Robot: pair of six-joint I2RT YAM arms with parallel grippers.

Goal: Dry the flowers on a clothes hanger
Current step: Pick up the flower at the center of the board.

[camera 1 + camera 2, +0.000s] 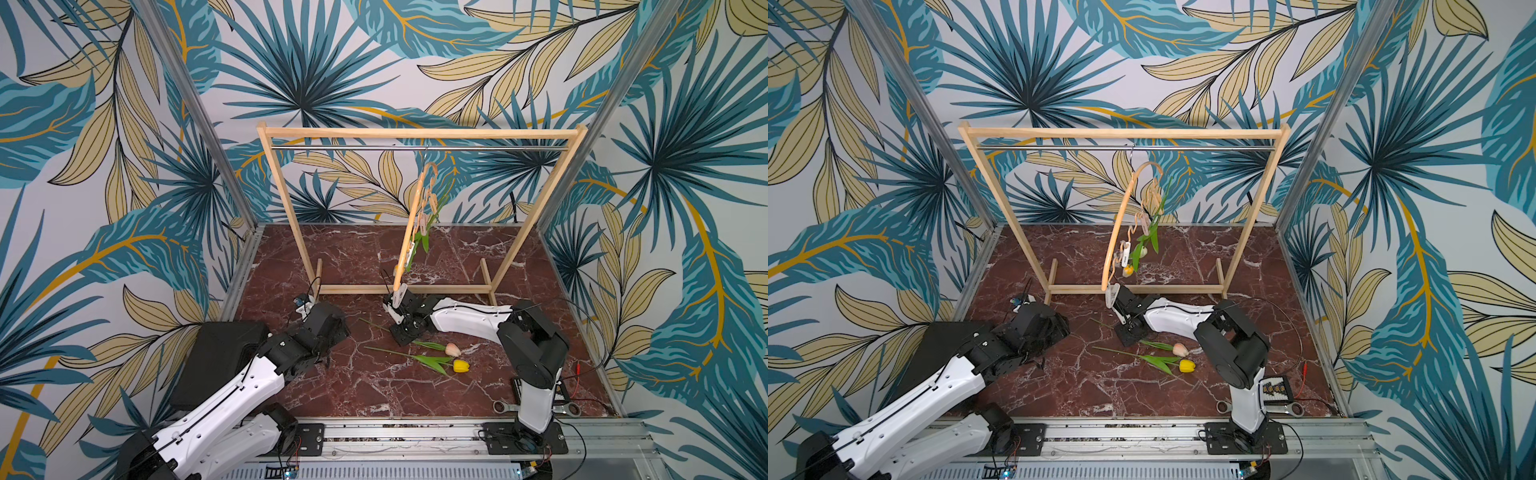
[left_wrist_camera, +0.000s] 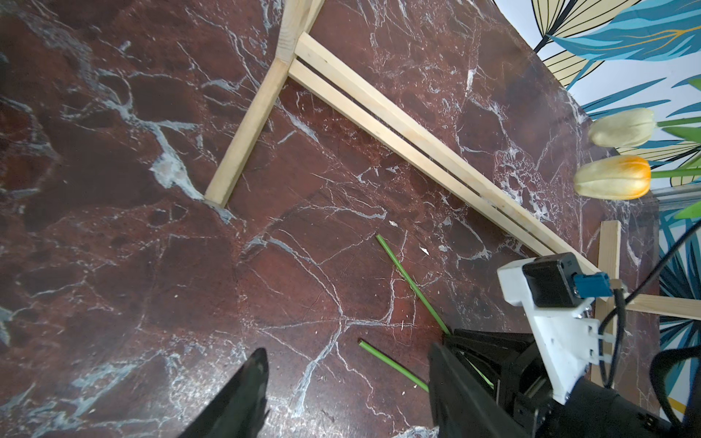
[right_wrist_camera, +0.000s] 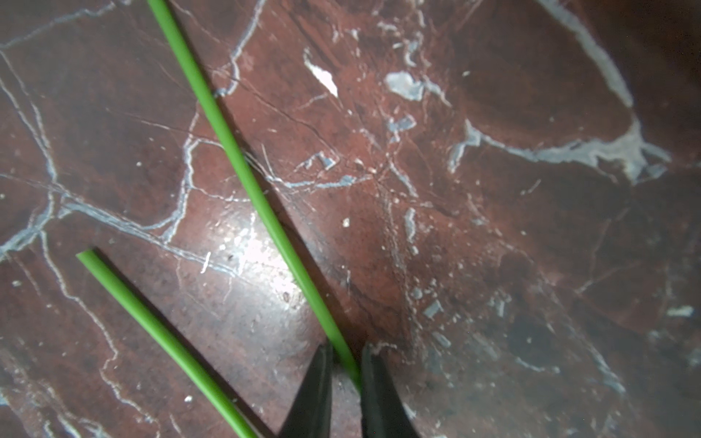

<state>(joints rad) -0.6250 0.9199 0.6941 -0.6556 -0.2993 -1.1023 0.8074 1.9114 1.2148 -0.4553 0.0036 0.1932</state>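
Halfway: two tulips (image 2: 610, 177) hang on the clothes hanger (image 1: 1116, 232), centre frame — pink tulip (image 1: 453, 349) and yellow tulip (image 1: 461, 366) lie on the table (image 1: 374, 395) below. Right end effector (image 3: 346, 347) straddles the pink stem (image 3: 246, 170), clamp unclear; left end effector (image 2: 347, 349) gapes.

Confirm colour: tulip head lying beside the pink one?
Bright yellow tulip head; clearest in a top view.

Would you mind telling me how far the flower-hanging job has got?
Done: the cream tulip and orange-yellow tulip hang heads down from the clothes hanger. In hand: the right claw straddles the stem of the pink tulip on the table; a firm grip is not certain. Remaining: clipping that one, then the bright yellow tulip, which lies untouched.
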